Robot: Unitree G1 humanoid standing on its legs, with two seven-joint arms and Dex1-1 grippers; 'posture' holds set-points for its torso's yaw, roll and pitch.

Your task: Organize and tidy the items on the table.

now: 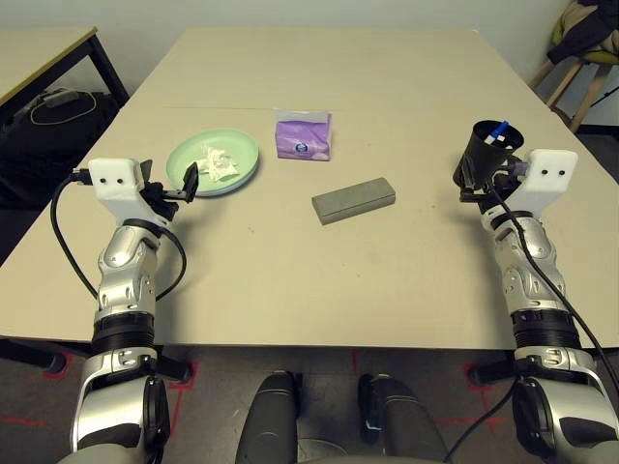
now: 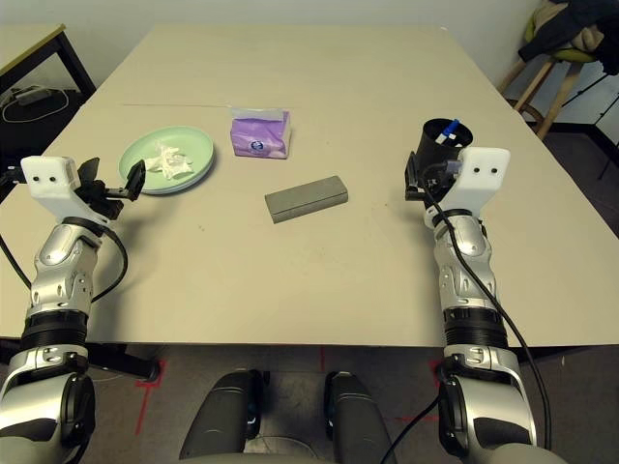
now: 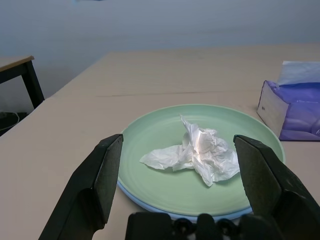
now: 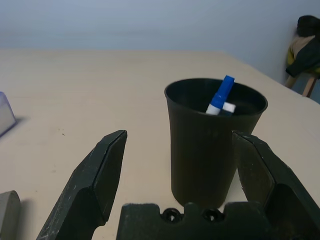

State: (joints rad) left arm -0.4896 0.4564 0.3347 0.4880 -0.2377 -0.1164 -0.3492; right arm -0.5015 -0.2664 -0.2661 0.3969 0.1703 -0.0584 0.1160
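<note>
On the left of the table (image 1: 290,280) a green plate (image 1: 242,153) lies on a pale blue plate (image 3: 150,202), with a crumpled white tissue (image 1: 218,162) in it. My left gripper (image 1: 169,177) hovers open just in front of the plate's near rim, with nothing between its fingers (image 3: 107,165). A purple tissue pack (image 1: 303,133) stands right of the plates. The grey glasses case (image 1: 354,199) lies mid-table. At the right a black cup (image 1: 486,147) holds a blue-white pen (image 1: 497,131). My right gripper (image 1: 484,176) is open just short of the cup and not touching it.
A smaller black-legged table (image 1: 39,53) stands at the far left, with a black bag and cable (image 1: 48,121) on the floor beside it. At the far right is a wooden stool (image 1: 580,72) with clothes on it. The near table edge runs beneath my forearms.
</note>
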